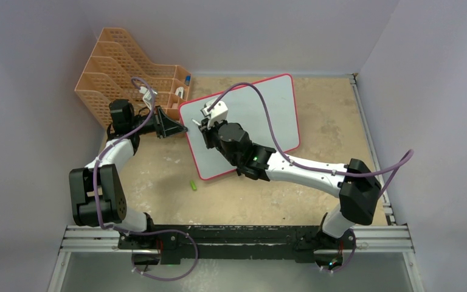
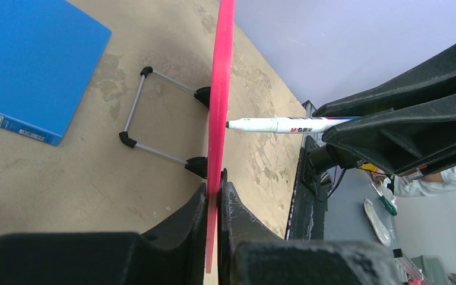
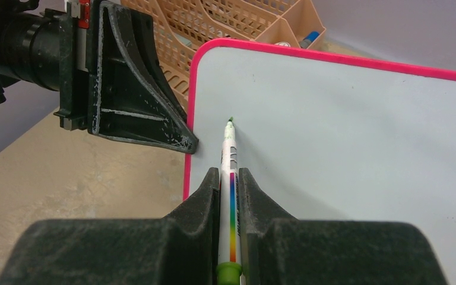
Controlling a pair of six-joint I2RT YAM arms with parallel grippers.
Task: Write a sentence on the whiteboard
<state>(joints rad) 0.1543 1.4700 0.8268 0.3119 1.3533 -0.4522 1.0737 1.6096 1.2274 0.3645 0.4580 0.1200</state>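
The whiteboard (image 1: 267, 115), white with a pink-red frame, stands tilted on its wire stand (image 2: 154, 113). My left gripper (image 2: 218, 196) is shut on its left edge (image 2: 221, 89); in the top view this gripper (image 1: 181, 129) sits at the board's left rim. My right gripper (image 3: 230, 178) is shut on a white marker with a rainbow stripe (image 3: 230, 154). The marker's green tip rests at the board face (image 3: 344, 136) near its upper left corner. The marker also shows in the left wrist view (image 2: 285, 124). No sentence shows on the board; its face looks blank.
An orange mesh file tray (image 1: 127, 73) stands behind the left arm. A small green cap (image 1: 193, 185) lies on the table in front of the board. A blue folder (image 2: 29, 59) lies behind the board. The right arm (image 1: 304, 170) reaches across the board's lower part.
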